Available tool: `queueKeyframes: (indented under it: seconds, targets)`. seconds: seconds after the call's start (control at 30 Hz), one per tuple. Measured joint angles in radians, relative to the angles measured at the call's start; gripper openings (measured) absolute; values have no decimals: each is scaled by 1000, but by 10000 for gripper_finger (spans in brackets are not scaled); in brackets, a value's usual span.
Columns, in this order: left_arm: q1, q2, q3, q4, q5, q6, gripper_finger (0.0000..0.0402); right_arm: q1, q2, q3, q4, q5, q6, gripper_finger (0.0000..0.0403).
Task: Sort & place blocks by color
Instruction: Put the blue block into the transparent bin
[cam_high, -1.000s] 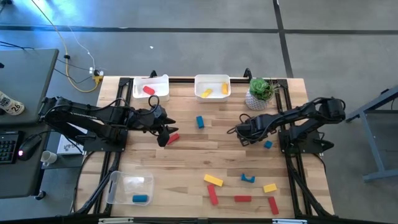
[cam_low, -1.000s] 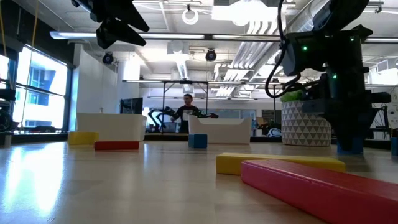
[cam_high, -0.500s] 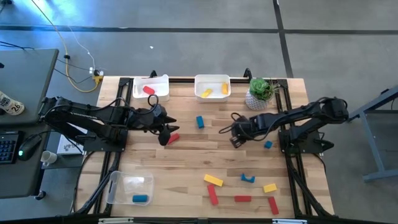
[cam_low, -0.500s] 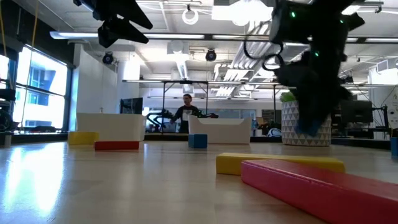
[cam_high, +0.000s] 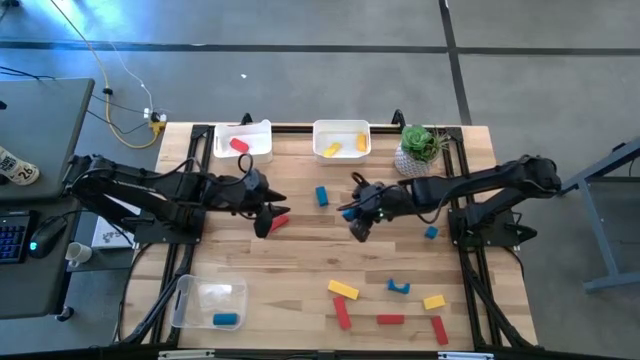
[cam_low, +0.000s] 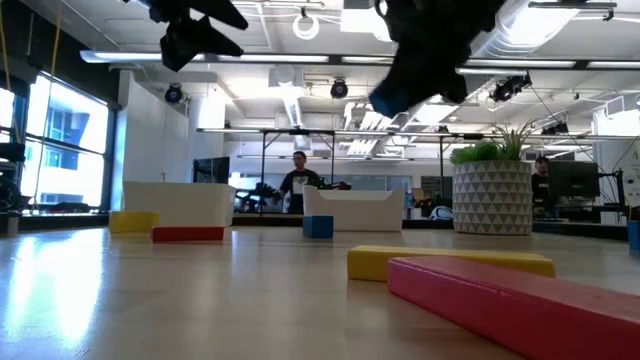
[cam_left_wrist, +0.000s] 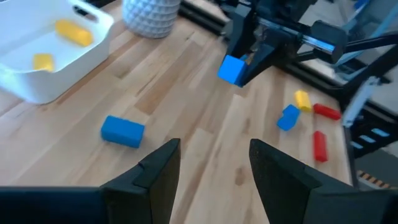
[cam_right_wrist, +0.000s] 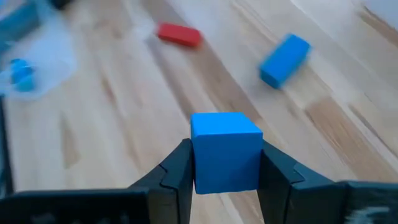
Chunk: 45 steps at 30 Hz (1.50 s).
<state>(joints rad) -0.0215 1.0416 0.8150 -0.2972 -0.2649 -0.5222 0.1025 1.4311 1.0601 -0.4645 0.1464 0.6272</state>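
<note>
My right gripper (cam_high: 356, 222) is shut on a small blue cube (cam_right_wrist: 225, 151) above the middle of the table; the cube also shows in the low view (cam_low: 393, 100) and the left wrist view (cam_left_wrist: 231, 69). My left gripper (cam_high: 264, 218) is open and empty (cam_left_wrist: 211, 167), beside a red block (cam_high: 279, 221) that lies flat on the table. A blue block (cam_high: 322, 196) lies between the two grippers. More red, yellow and blue blocks (cam_high: 343, 290) lie near the table's near edge. My right gripper pinches the blue cube by two opposite side faces (cam_right_wrist: 198, 163) between its two fingers (cam_right_wrist: 177, 168). The fingers slant down from the table's right side. The cube is lifted clear of the table and sits square in the hold.
At the far edge stand a white bin (cam_high: 222, 148) holding a red block, a white bin (cam_high: 342, 128) holding yellow blocks, and a potted plant (cam_high: 418, 150). A clear bin (cam_high: 205, 295) holding a blue block sits near left. A small blue block (cam_high: 431, 232) lies at right.
My right gripper has gone up and toward the table's left edge with the blue cube, which has risen from just above the table to well clear of it.
</note>
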Motion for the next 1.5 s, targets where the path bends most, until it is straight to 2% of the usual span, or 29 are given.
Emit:
queueKeyframes:
  seconds: [0.4,0.6,0.77,1.03,1.13,1.3,1.5]
  targets:
    - [-55,0,0,164,2,35,181,44,0,46,205,-102,-168,107]
    - [-58,0,0,213,1,42,181,45,0,46,280,-105,-203,107]
    - [-56,0,0,223,-20,105,181,36,0,46,356,-105,-256,107]
    - [-5,0,0,222,-44,134,181,-2,0,46,468,-104,-351,109]
    - [12,0,0,224,-9,134,181,-11,0,46,499,-107,-385,112]
    - [30,0,0,251,104,133,181,-25,1,46,506,-180,-414,112]
    - [15,0,0,250,215,118,181,1,5,46,519,-184,-419,112]
